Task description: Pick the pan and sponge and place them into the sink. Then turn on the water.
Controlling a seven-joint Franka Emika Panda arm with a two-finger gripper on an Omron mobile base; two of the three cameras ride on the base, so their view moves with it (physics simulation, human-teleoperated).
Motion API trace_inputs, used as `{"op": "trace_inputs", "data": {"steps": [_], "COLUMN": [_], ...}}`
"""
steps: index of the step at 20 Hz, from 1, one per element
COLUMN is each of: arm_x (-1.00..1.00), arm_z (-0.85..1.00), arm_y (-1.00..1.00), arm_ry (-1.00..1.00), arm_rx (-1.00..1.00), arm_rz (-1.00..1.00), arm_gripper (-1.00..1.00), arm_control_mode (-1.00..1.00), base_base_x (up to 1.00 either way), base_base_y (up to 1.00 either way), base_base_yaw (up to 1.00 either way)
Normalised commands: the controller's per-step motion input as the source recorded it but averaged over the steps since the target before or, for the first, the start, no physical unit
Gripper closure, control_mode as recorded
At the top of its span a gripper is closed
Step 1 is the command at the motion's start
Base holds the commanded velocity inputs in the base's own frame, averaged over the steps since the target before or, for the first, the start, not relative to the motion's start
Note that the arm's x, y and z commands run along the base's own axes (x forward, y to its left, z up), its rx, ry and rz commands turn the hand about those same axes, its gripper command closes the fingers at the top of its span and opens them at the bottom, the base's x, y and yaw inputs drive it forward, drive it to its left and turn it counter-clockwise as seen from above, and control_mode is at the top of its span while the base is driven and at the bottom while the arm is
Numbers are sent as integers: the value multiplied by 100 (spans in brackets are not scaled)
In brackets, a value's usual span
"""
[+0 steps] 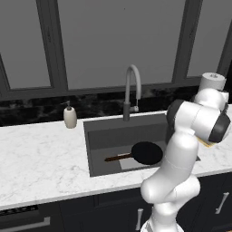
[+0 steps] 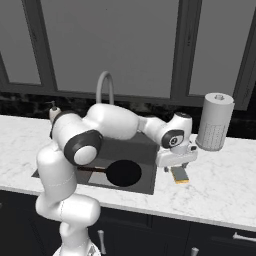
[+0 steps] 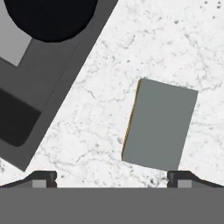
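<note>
The black pan (image 1: 147, 152) (image 2: 124, 173) lies flat in the dark grey sink (image 1: 108, 136) (image 2: 149, 167), its reddish-brown handle pointing left. In the hand view the pan (image 3: 50, 17) is at the top left over the sink (image 3: 26, 100). The sponge (image 2: 180, 174) (image 3: 159, 129) lies on the marble counter just right of the sink, grey-green side up with a thin yellow edge. My gripper (image 2: 179, 166) (image 3: 111, 177) hangs directly above the sponge, open, its fingertips wide apart and nothing between them. The grey gooseneck faucet (image 1: 131, 88) (image 2: 104, 85) stands behind the sink with no stream.
A beige soap dispenser (image 1: 70, 116) (image 2: 54, 112) stands at the sink's back left. A tall paper towel roll (image 2: 215, 121) (image 1: 213, 81) stands on the counter behind and right of the sponge. Dark windows run along the back wall.
</note>
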Motion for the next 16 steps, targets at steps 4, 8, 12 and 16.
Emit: {"op": "trace_inputs", "data": {"steps": [4, 8, 12, 16], "arm_x": [0, 2, 7, 24], "arm_z": [-7, -6, -8, -33], "arm_y": [-8, -6, -9, -8], "arm_ry": [-3, 0, 0, -8], "arm_rx": [0, 0, 0, 0], "arm_rz": [-11, -18, -11, 1], "arm_gripper": [-100, -100, -100, -100], "arm_control_mode": [-100, -100, -100, -100], "base_base_x": [0, 0, 0, 0], "base_base_y": [0, 0, 0, 0], "base_base_yaw": [0, 0, 0, 0]}}
